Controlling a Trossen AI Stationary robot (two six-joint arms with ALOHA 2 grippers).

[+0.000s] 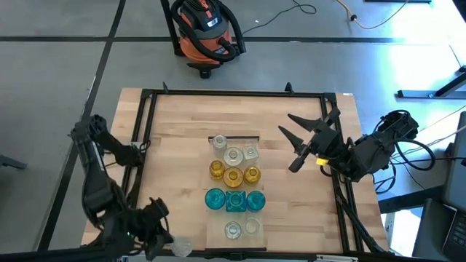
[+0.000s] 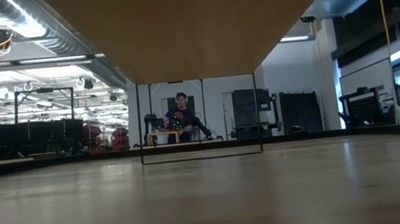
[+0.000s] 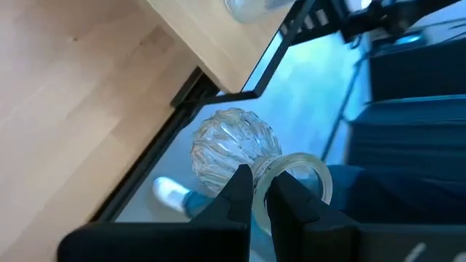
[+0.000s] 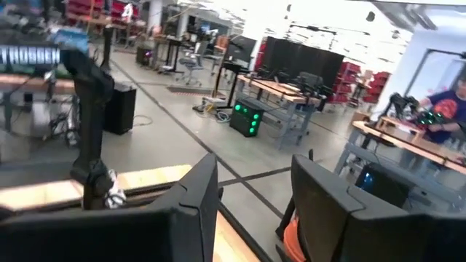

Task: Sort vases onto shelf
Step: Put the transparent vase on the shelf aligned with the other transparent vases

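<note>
Left gripper holds a clear vase, jaws clamped on its rim.
I see it past the surface corner; right gripper jaws apart, empty; "TROSSEN" on the arm.

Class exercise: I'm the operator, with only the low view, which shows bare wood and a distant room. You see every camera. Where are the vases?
Observer: Most vases stand clustered on the shelf in the middle of the table: clear, amber and teal.
Operator: Is either arm holding one?
Observer: Yes. The left gripper, at the table's near-left corner, has its jaws shut on a clear ribbed vase at the rim.
Operator: And the right?
Observer: The right gripper hovers right of the cluster, jaws open, empty.
</note>
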